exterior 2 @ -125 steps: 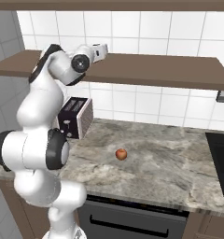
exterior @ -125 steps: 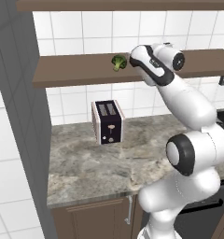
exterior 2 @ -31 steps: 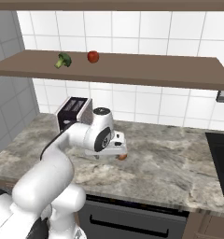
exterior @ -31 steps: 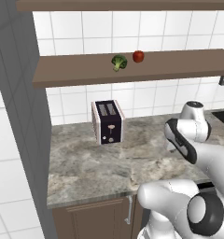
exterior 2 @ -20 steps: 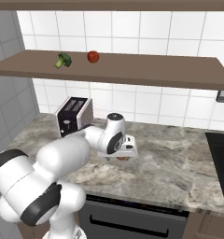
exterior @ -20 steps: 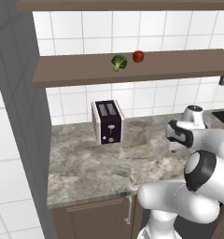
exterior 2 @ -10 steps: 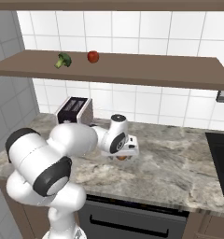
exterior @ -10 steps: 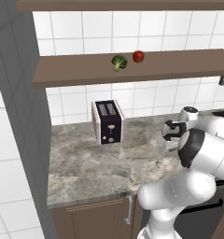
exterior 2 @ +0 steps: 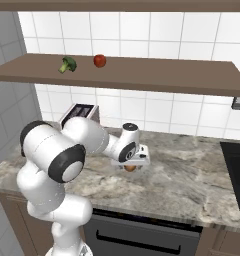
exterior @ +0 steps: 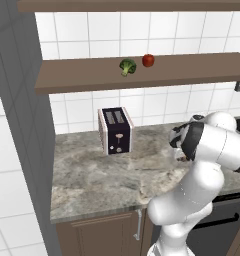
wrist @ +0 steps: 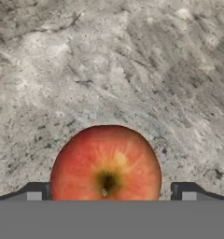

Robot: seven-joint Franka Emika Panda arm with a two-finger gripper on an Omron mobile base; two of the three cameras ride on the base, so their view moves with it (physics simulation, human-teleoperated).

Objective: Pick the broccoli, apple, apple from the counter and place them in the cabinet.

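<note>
Hand view: arm bent low, jaws wide open straddling orange-red apple (wrist: 106, 163) on counter (wrist: 132, 60), apparently ungripped.

Counter (wrist: 132, 70) is looking like matt marbled stone, the apple (wrist: 106, 163) is showing smooth waxy skin, and the shelf (exterior 2: 157, 75) is looking like plain matt wood.

Home kitchen, white tiled wall (exterior: 157, 30), marbled counter (exterior: 92, 180), toaster (exterior: 116, 131), wooden shelf (exterior 2: 142, 75)
</note>
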